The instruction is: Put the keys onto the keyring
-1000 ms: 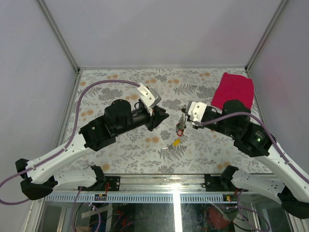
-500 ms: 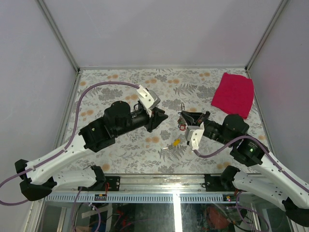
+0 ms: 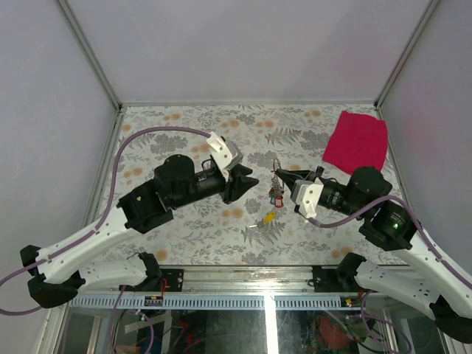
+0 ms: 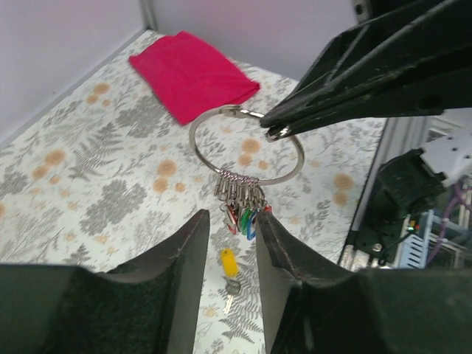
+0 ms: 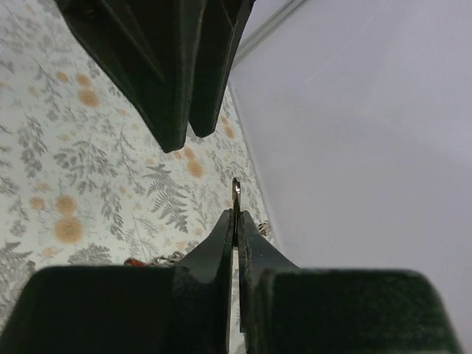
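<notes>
The right gripper [image 5: 236, 221] is pinched fully closed on the rim of a large, thin silver wire keyring [image 4: 200, 155], holding it upright above the fern-patterned table surface [image 3: 221, 240], a little right of its middle. From the lowest part of the ring hangs a tight bunch of small metal keys [image 4: 240, 209] with coloured plastic heads; red, green and blue show, and they dangle clear of the surface.

The left gripper [image 3: 248, 184] points at the ring from the left, close to it but not touching. Its two black fingers [image 4: 188, 254] stand partly apart with a narrow gap between them, and nothing is held there. In the left wrist view the hanging bunch shows through that gap, farther off.

One loose key with a yellow plastic head [image 4: 229, 262] lies flat on the surface below the bunch, toward the near edge and apart from the ring. A folded red cloth [image 3: 357, 141] lies in the far right corner, well away from both grippers.
</notes>
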`<state>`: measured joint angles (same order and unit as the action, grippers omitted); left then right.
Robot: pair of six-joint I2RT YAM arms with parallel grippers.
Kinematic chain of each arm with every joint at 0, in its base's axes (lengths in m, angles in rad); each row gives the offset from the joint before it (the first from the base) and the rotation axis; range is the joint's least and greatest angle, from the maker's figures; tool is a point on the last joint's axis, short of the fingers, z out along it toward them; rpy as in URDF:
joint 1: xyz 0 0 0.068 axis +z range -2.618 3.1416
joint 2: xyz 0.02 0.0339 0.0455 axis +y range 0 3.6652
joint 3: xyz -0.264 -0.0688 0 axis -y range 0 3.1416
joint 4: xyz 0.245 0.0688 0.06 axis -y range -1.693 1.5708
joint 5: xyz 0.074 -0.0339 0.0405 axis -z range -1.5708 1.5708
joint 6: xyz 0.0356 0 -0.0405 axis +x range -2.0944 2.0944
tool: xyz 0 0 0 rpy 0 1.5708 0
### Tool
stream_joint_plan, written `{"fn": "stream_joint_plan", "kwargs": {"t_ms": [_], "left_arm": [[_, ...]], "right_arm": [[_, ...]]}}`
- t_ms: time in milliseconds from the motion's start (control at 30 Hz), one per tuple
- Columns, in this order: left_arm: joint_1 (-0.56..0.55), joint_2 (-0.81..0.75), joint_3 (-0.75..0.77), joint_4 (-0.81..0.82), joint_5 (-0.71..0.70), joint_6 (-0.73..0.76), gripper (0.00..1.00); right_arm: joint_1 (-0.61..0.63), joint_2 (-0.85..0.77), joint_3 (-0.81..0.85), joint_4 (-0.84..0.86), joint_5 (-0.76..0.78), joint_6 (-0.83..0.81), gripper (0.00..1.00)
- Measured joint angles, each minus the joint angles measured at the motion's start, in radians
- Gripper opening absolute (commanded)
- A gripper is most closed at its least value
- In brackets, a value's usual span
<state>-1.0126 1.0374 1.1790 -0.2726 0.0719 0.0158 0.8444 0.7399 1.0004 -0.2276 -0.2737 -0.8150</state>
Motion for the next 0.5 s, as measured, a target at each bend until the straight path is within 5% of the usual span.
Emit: {"fn": "stream_joint_plan", "kwargs": {"t_ms": [500], "left_arm": [[0.0, -0.014, 0.064, 0.029, 0.262, 0.204, 0.44]], "right_arm": [[0.0, 0.041, 0.101, -0.097, -0.158, 0.249, 0.0]]}}
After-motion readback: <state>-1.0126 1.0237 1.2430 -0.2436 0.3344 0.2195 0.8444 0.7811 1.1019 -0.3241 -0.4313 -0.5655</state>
